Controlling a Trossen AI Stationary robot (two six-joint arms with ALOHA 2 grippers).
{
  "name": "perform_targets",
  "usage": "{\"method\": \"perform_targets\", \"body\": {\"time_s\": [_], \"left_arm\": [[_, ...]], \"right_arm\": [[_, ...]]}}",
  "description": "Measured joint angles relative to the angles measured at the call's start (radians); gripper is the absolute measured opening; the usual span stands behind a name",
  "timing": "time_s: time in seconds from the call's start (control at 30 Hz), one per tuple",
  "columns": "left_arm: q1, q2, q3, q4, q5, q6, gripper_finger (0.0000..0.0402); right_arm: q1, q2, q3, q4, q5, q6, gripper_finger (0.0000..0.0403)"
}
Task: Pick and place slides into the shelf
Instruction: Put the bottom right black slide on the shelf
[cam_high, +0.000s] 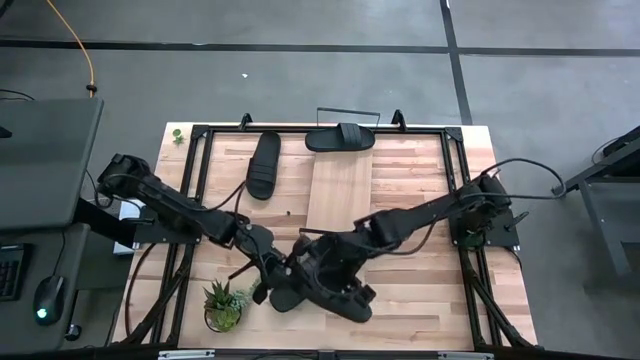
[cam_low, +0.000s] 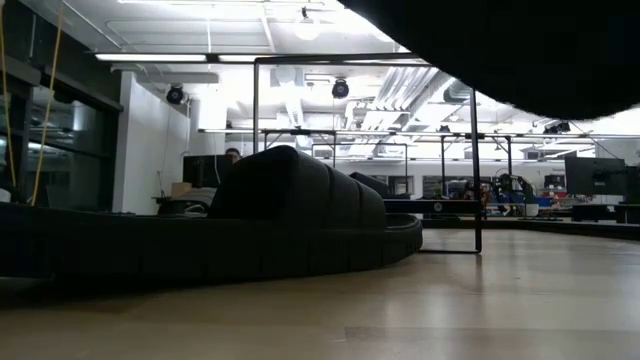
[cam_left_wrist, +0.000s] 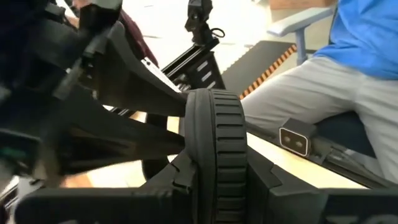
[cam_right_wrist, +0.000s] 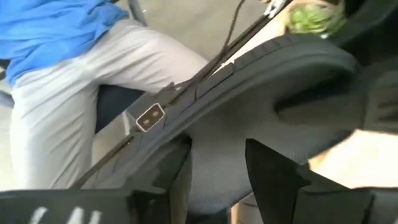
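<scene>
near the table's front edge the left gripper (cam_high: 268, 285) is clamped on a black slide (cam_left_wrist: 216, 155) standing on its edge, its ribbed rubber sole between the fingers. just right, the right gripper (cam_high: 318, 268) is at the same slide (cam_high: 345, 300). two more slides lie by the wooden shelf (cam_high: 340, 190).

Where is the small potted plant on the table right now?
In the high view, the potted plant stands near the table's front edge on the left side, just left of the slide where the left gripper and right gripper meet.
</scene>
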Motion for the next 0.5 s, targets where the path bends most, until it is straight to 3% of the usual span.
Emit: {"method": "perform_targets", "body": {"time_s": [0.17, 0.5], "left_arm": [[-0.014, -0.063, 0.000, -0.097, -0.031, -0.008, 0.0056], [-0.150, -0.182, 0.001, -0.201, -0.323, 0.132, 0.0055]], "right_arm": [[-0.014, -0.080, 0.000, -0.037, 0.103, -0.022, 0.0140], [-0.020, -0.192, 0.000, -0.121, 0.206, 0.032, 0.0140]]}}
